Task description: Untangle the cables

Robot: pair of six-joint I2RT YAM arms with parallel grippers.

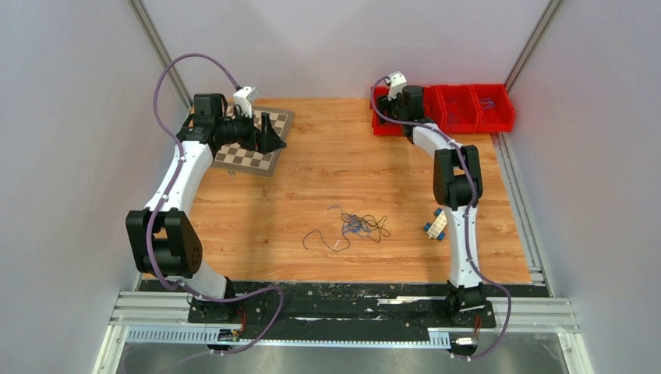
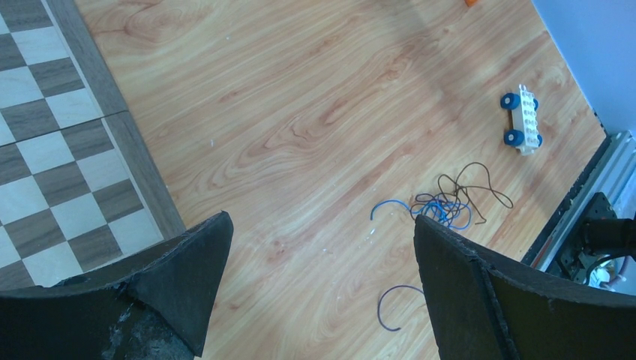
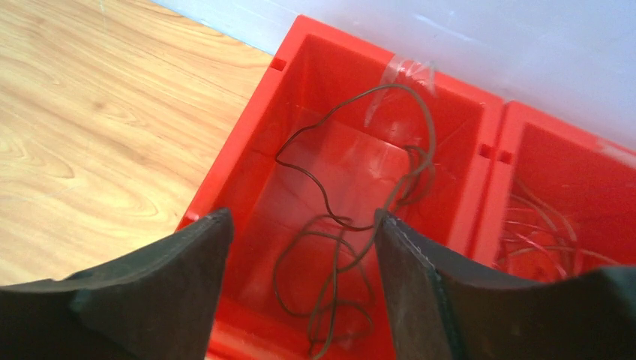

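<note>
A tangle of blue and dark brown cables [image 1: 362,227] lies on the wooden table; the left wrist view shows the same tangle [image 2: 450,204]. A separate blue-purple cable [image 1: 323,240] curls beside it. My right gripper [image 3: 304,217] hangs open over the leftmost red bin [image 3: 247,150]. A dark brown cable [image 3: 337,247] lies loose in that bin between the spread fingers, brushing the right finger's tip. My left gripper [image 2: 322,219] is open and empty at the chessboard's edge, far from the tangle.
A chessboard [image 1: 253,152] lies at the back left under my left arm. A row of red bins [image 1: 456,109] stands at the back right; the neighbouring bin holds thin reddish wires [image 3: 540,225]. A white toy car with blue wheels [image 1: 436,226] sits beside the right arm.
</note>
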